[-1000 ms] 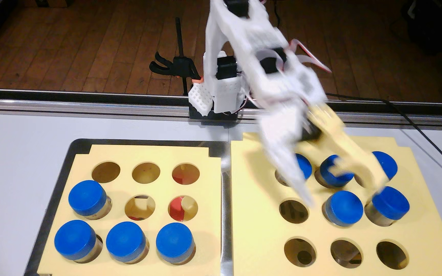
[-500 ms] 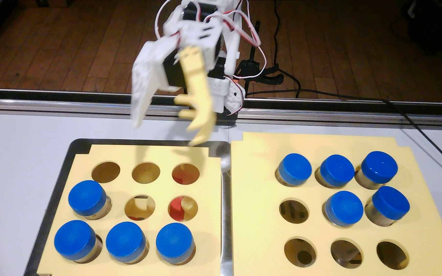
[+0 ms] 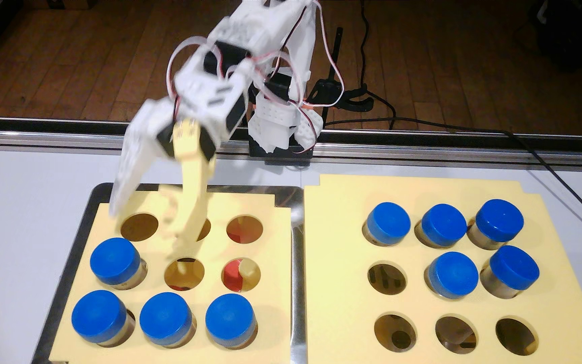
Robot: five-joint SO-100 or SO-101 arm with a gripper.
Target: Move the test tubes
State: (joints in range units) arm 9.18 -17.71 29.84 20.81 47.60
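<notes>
Fixed view, looking down on a pale desk (image 3: 20, 217) with two yellow racks side by side. Hovering over the back-left part of the left rack (image 3: 279, 280): hand (image 3: 144, 234), spread wide and gripping nothing, white finger (image 3: 127, 182) pointing down beside the back-left hole, yellow finger (image 3: 193, 203) reaching past the back-middle hole toward the centre hole; outlines blurred. Sitting in the left rack, itself lying in a dark metal tray (image 3: 72, 245): four blue-capped tubes, one in the middle row at left (image 3: 114, 260) and three filling the front row, left (image 3: 99, 320), middle (image 3: 165, 322), right (image 3: 230, 322). Standing open in that rack: all three back holes, the centre hole and the middle-right hole, something red and cream showing inside the last. Sitting in the right rack (image 3: 335, 245): five tubes, three across the back row, left (image 3: 387, 224), middle (image 3: 443, 225), right (image 3: 499, 220), and two in the middle row, centre (image 3: 452, 274) and right (image 3: 513, 267), that last one leaning slightly. Standing open there: the middle-left hole and the whole front row. Arm base (image 3: 282, 133) sitting at the far desk edge, white and red wires looping above it.
</notes>
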